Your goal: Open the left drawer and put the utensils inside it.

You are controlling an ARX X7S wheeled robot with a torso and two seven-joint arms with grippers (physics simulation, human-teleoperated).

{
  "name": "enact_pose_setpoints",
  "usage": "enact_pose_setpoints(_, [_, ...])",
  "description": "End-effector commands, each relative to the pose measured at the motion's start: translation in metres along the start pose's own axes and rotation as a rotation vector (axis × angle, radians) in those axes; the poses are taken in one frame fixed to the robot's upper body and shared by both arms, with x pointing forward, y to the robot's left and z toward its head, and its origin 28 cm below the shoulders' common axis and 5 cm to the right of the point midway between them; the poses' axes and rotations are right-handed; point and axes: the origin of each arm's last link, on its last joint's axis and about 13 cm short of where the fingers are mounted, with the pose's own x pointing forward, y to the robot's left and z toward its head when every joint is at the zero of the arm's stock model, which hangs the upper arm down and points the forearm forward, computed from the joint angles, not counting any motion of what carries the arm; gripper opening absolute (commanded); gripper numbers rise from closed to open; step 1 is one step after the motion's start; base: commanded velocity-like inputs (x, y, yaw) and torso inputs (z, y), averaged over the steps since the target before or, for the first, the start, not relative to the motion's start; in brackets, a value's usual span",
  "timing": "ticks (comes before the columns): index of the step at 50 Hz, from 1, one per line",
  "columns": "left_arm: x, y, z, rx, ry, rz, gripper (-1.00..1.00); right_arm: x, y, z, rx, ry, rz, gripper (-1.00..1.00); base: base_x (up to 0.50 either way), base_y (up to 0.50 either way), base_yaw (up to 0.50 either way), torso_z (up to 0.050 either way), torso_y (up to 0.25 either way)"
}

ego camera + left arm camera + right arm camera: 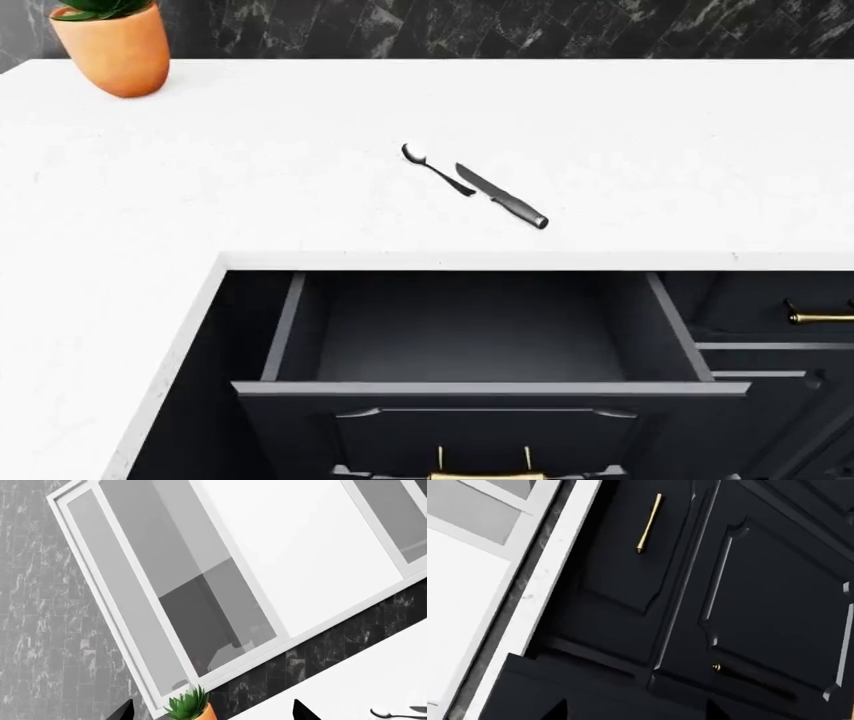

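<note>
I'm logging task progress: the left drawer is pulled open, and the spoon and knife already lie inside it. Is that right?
Not quite. The left drawer is pulled open, but it holds nothing; the spoon and knife lie on the white counter behind it, as the head view shows.
</note>
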Motion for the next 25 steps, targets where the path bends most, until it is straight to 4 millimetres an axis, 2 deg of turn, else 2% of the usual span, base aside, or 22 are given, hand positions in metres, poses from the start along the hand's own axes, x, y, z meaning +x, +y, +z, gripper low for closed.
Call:
enact_pose_setpoints(1, [-0.001,0.0,0.001,-0.004,-0.004,0.003,1.0,-0.003,0.042,0.025,-0.204,-0.166,0.157,1.0,0.0,0.0,0.0,0.0,0.0])
enact_pose_setpoints(5, [-0.001,0.001,0.001,-0.006,-0.006,0.002,1.0,-0.005,0.078,0.042,-0.352,-0.212,0.254,1.0,0.0,0.0,0.0,0.0,0.0])
enact_pose_setpoints(13, [-0.001,0.0,0.002,-0.015,-0.015,-0.002,1.0,-0.003,0.141,0.073,-0.453,-0.317,0.35,1.0,0.0,0.0,0.0,0.0,0.0])
enact_pose_setpoints(18, [-0.001,0.0,0.002,-0.021,-0.026,-0.004,1.0,0.007,0.19,0.083,-0.573,-0.392,0.296,1.0,0.0,0.0,0.0,0.0,0.0])
enact_pose_setpoints(25, [-0.002,0.001,0.004,-0.036,-0.042,-0.002,1.0,0.012,0.268,0.085,-0.879,-0.533,0.511,1.0,0.0,0.0,0.0,0.0,0.0])
